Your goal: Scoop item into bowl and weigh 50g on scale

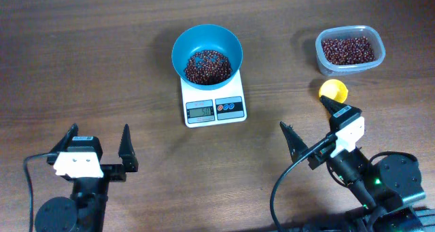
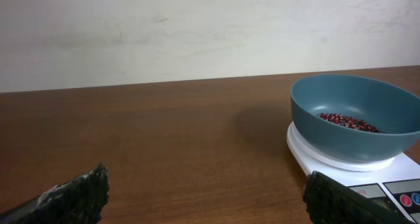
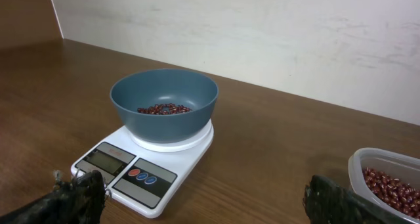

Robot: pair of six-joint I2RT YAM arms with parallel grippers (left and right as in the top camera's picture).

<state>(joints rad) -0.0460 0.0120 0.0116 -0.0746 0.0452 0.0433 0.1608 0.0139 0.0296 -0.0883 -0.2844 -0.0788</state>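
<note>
The teal-blue bowl stands on the white scale at the table's middle. It holds a heap of dark red-brown beans. The bowl and the scale also show at the right of the left wrist view, and the bowl and scale in the right wrist view. My left gripper is open and empty near the front left. My right gripper is open and empty, front right of the scale.
A clear plastic tub with more beans stands at the back right; it also shows in the right wrist view. A yellow scoop lies on the table just in front of the tub, beside my right gripper's far finger.
</note>
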